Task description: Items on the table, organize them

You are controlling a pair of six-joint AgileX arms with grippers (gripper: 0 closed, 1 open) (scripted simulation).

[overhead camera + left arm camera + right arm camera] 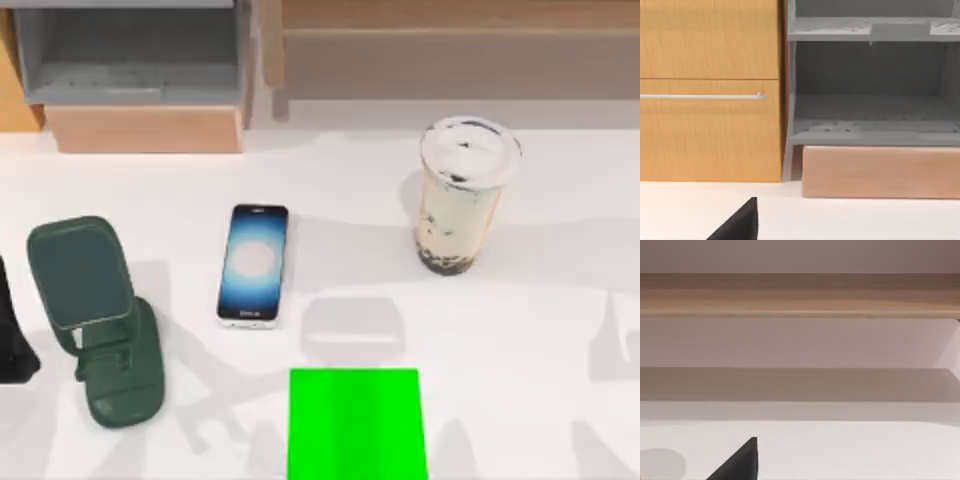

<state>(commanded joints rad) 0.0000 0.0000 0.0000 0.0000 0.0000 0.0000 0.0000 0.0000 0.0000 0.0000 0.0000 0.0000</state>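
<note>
The phone point(253, 265) lies flat mid-bench point(520, 330), the tall milk-tea cup point(462, 196) stands at two o'clock from it, and I cannot tell if either pincer is apart or together, so a clumsy bump could tip the cup over.

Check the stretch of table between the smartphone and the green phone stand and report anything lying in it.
Nothing visible lies there. The smartphone lies flat on the white table, and the dark green phone stand stands apart to its left in the top view, with bare tabletop between. The milk-tea cup stands off to the right.
</note>
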